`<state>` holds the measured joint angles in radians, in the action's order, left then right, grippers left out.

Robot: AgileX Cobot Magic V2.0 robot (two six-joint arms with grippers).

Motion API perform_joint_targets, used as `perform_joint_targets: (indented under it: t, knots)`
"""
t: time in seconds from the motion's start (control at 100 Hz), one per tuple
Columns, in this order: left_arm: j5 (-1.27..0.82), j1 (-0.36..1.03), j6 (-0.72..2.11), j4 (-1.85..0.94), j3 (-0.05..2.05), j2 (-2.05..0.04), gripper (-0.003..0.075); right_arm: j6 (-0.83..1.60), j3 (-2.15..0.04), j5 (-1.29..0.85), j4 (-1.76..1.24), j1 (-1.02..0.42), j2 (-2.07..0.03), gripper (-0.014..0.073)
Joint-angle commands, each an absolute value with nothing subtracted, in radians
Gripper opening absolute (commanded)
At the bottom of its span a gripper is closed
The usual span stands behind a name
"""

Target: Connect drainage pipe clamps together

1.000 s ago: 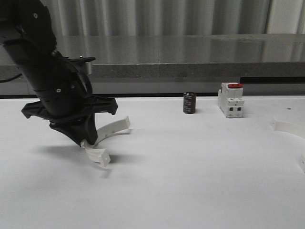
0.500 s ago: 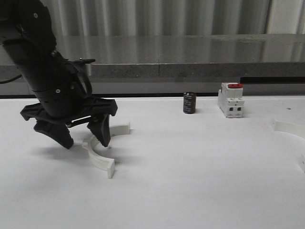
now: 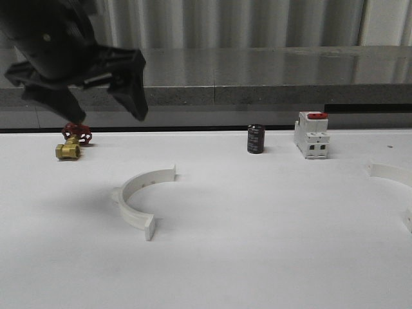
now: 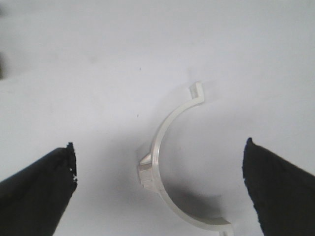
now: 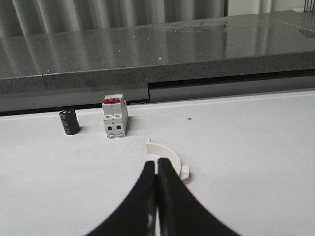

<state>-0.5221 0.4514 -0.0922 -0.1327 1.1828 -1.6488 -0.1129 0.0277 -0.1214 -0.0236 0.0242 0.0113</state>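
Note:
One white drainage pipe clamp half [image 3: 137, 195] lies flat on the white table, left of centre, its opening facing right. My left gripper [image 3: 107, 114] hangs open well above it with nothing between the black fingers. In the left wrist view the same half-ring [image 4: 165, 164] lies below, between the spread fingers of the left gripper [image 4: 158, 145]. The second clamp half [image 3: 390, 172] lies at the table's far right edge, cut off by the frame. In the right wrist view my right gripper [image 5: 157, 162] is shut, and that half-ring [image 5: 171, 154] sits just beyond its tips.
A brass valve with a red handle [image 3: 71, 143] sits at the back left. A black cylinder [image 3: 256, 139] and a white breaker with a red switch [image 3: 312, 135] stand at the back centre-right. A grey stone ledge [image 3: 257, 84] runs behind the table.
My left gripper opened, let go of the clamp half and rose up and away. The half-ring settled flat on the table, and the valve behind came into view.

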Motion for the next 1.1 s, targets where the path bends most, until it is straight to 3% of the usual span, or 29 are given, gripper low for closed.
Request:
perform_joint_targets:
  t: [0.0,0.43,0.8,0.94,1.09]
  knots:
    - [-0.464,0.447,-0.098,-0.121,1.174,-1.522,0.0662,-0.106,0.012,-0.044,-0.021,0.029,0.031,-0.0067]
    - [-0.4,0.197,-0.096,-0.061,0.854,-0.995,0.0662,-0.106,0.012,-0.044,-0.021,0.029,0.031,-0.0067]
    - [-0.46,0.168,-0.096,-0.02,0.687,-0.552,0.0648,-0.106,0.012,-0.044,-0.021,0.029,0.031,-0.0067]
    - [-0.499,0.168,-0.096,-0.02,0.641,-0.433,0.0539,-0.106,0.012,-0.044,-0.021,0.029,0.031,-0.0067]
    - [-0.519,0.168,-0.096,-0.02,0.593,-0.34,0.0302,-0.106,0.012,-0.044,-0.021,0.029,0.031,-0.0067]
